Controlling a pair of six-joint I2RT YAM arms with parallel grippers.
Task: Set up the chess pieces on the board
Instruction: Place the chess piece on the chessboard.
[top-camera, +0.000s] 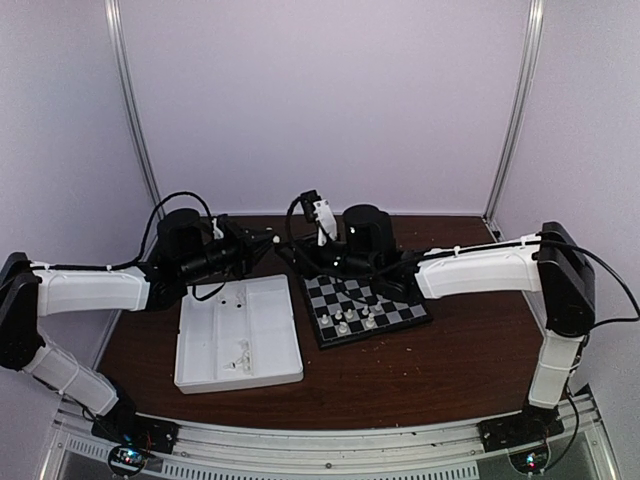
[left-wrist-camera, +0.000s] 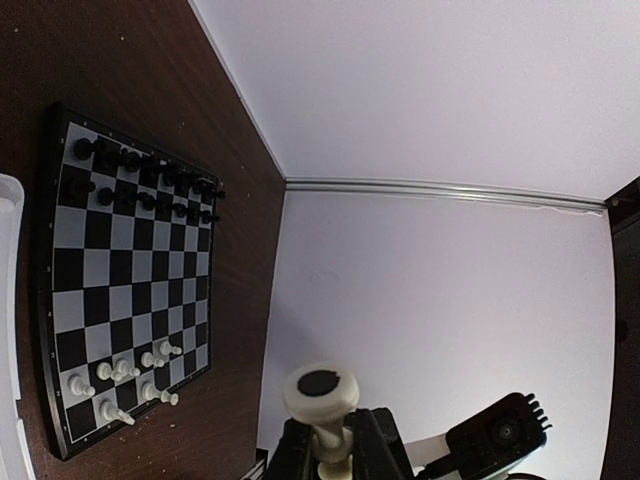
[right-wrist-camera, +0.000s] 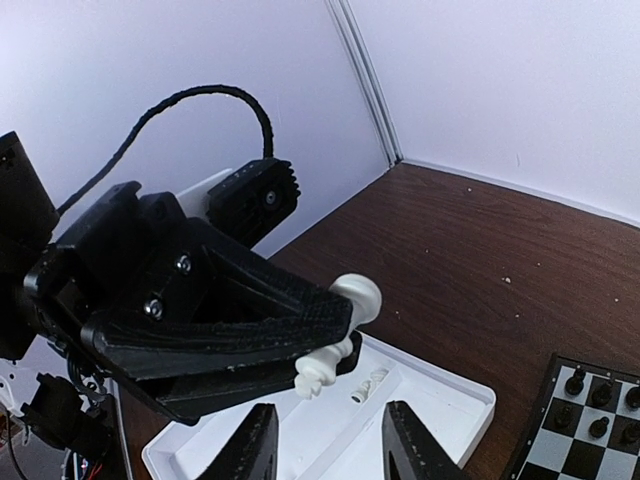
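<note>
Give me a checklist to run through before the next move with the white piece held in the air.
1. White piece clamped in left gripper: ok.
2. Right gripper open to receive it: ok, its jaws stand apart.
3. Piece lined up between those jaws: cannot tell, the depth is unclear.
4. Free squares on the board beside the white pieces already placed: ok.
5. Black pieces in two rows at the opposite end: ok.

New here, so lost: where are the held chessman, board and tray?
Held chessman (right-wrist-camera: 358, 298): right wrist view, round end.
Board (left-wrist-camera: 130, 260): left wrist view, middle square.
Tray (top-camera: 215, 335): top view, bare floor.
</note>
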